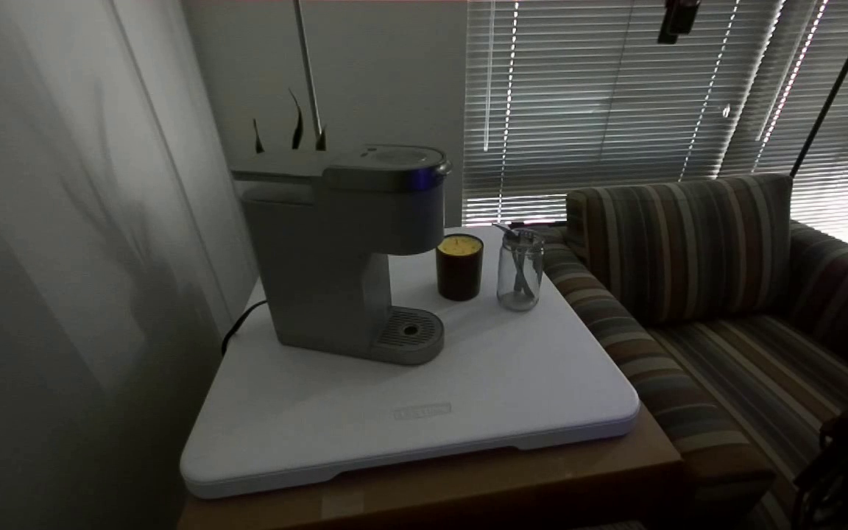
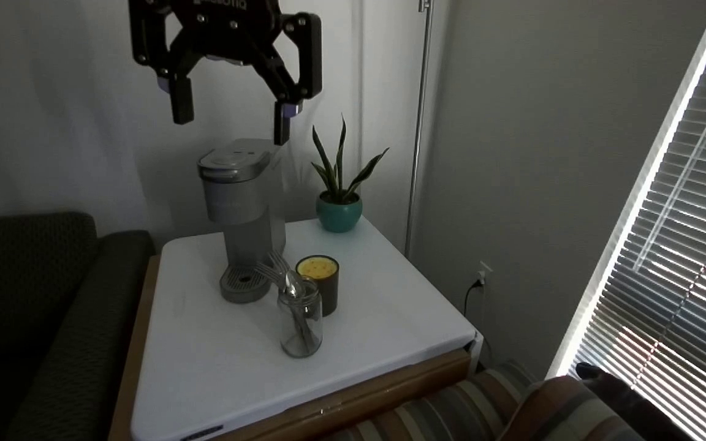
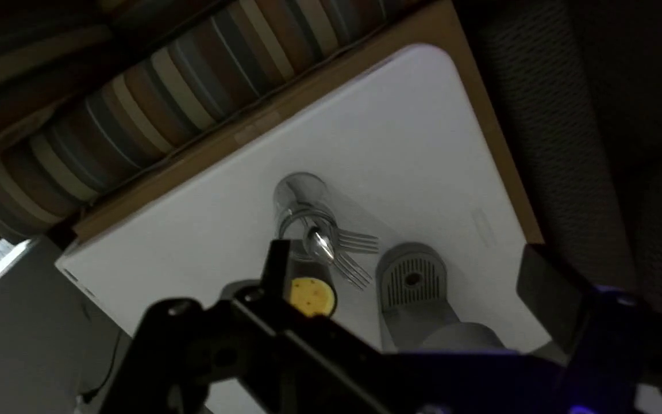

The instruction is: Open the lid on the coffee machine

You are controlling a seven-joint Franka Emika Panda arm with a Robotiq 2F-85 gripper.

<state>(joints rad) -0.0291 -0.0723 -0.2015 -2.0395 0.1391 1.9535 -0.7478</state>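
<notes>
I have my black 2-fingered tool (image 2: 231, 126) spread wide and empty, presumably to leave room for catching the flat grey lid (image 1: 397, 157), which lies closed atop the boxy grey coffee machine (image 1: 321, 272) on the white rectangular surface (image 1: 520, 383).

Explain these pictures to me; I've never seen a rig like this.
The black two-fingered gripper is a robot arm's hand; it hangs open, holding nothing. Two pictures come from cameras standing outside the robot, and the third from a camera on its wrist. On the white tabletop stand a grey coffee machine, its lid down; a yellow-filled dark cup, perhaps a candle; a clear jar with metal cutlery in it; and a potted plant.
</notes>
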